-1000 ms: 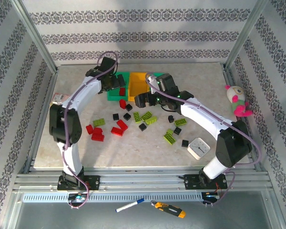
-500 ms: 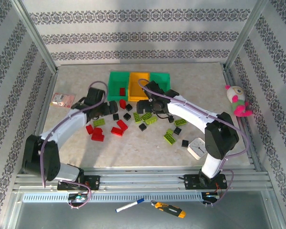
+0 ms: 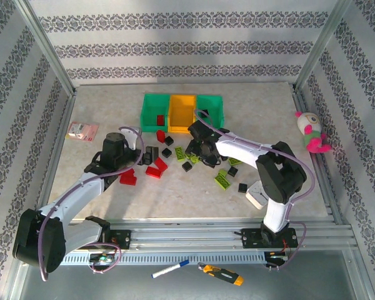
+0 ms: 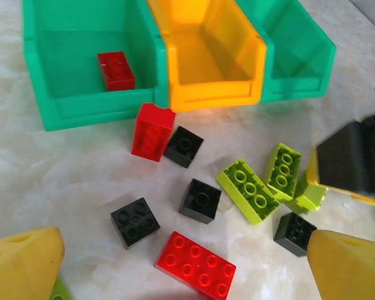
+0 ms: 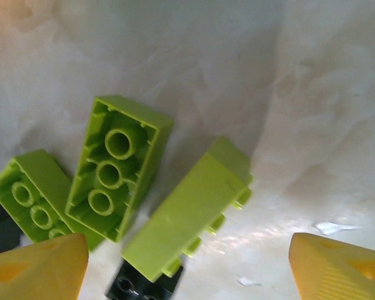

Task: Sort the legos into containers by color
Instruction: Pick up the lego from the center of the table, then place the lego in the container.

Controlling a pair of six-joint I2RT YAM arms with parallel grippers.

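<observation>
Left claw: fingers wide apart, gripping nothing, hovering over loose legos on the counter.

Right claw: fingers spread, one on each side of a lime brick lying on its side, no contact evident. Just beside it a second lime brick lies underside up.

Containers: joined in a row behind the scatter. One red brick lies in the left green bin. Red, black and lime legos lie on the counter in front.
</observation>
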